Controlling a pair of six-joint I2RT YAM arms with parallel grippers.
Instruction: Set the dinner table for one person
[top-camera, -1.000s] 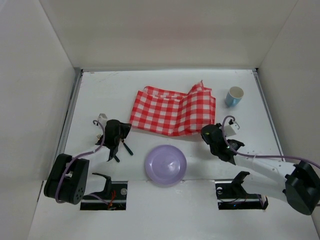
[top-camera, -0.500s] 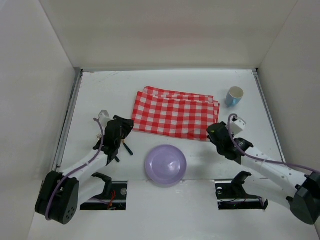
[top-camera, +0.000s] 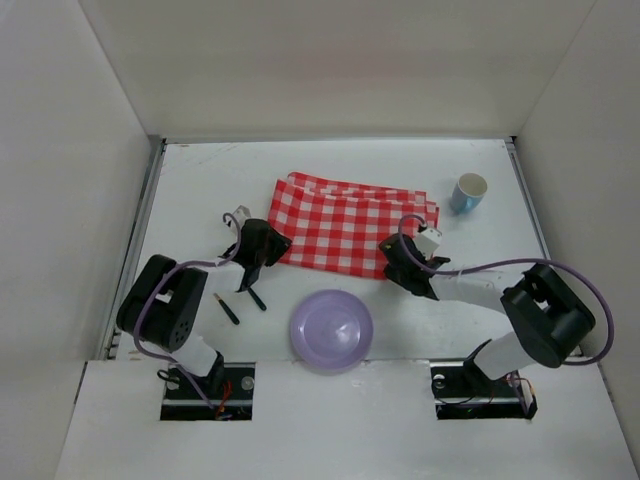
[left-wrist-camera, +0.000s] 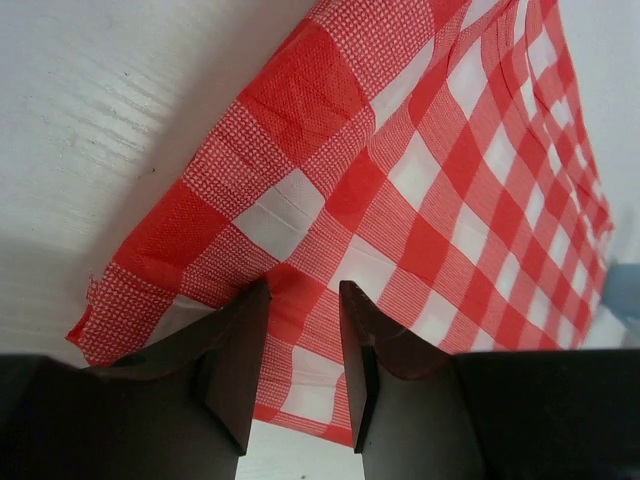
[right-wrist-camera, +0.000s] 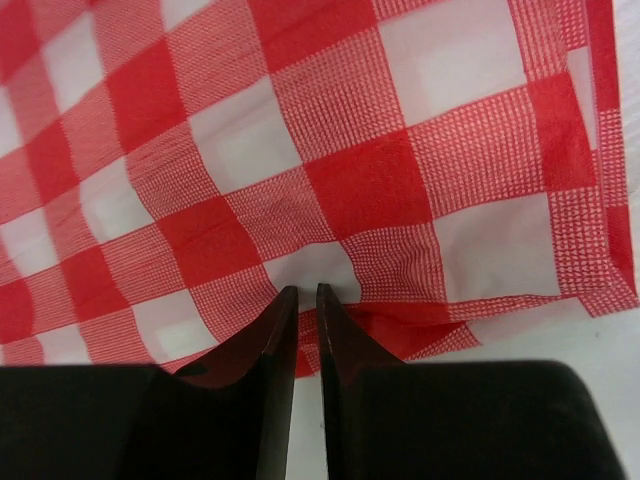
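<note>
The red-and-white checked cloth (top-camera: 350, 225) lies folded flat on the white dinner table (top-camera: 200, 190), behind the purple plate (top-camera: 332, 330). My left gripper (top-camera: 266, 248) is at the cloth's near left corner. In the left wrist view it (left-wrist-camera: 303, 295) stands open, its fingers astride the cloth's edge (left-wrist-camera: 400, 180). My right gripper (top-camera: 394, 258) is at the cloth's near right edge. In the right wrist view its jaws (right-wrist-camera: 300, 292) are almost together, pinching the bunched hem of the cloth (right-wrist-camera: 330, 170).
A light blue cup (top-camera: 468, 192) stands upright at the back right, beyond the cloth. Two dark utensils (top-camera: 227, 308) (top-camera: 255, 297) lie on the table left of the plate, close to the left arm. Metal rails run along both table sides.
The cloth's raised right side has dropped flat. Both grippers moved up to its near edge. The left jaws opened; the right jaws opened briefly and closed again.
</note>
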